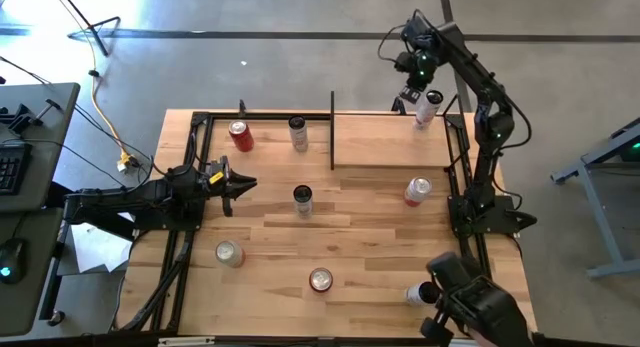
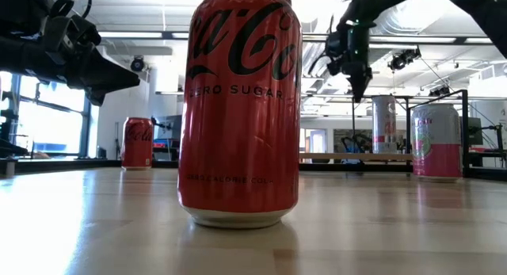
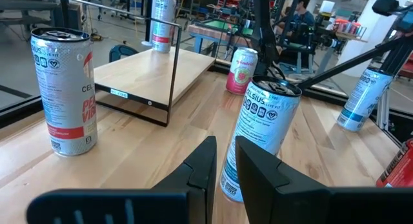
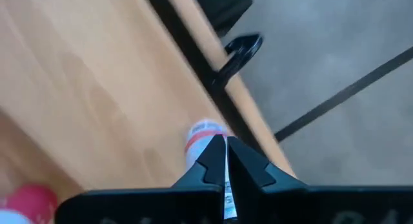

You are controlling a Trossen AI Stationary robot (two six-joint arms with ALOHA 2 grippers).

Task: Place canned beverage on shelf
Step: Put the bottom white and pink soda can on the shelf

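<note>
Shelf [image 1: 392, 139]: desk's 1 o'clock corner, open black wire frame at its 9 o'clock end.
White can [image 1: 428, 108]: upright on the shelf's far corner.
Right gripper [image 1: 411, 95]: above that can, jaws clenched, empty.
Left gripper [image 1: 243, 184]: at 9 o'clock, jaws nearly closed, empty; dark-topped can [image 1: 302, 200] stands just ahead.
Around: red can [image 1: 240, 135], pink can [image 1: 417, 191].

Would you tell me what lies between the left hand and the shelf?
In the high view, a dark-topped can stands between the left hand and the shelf.
</note>
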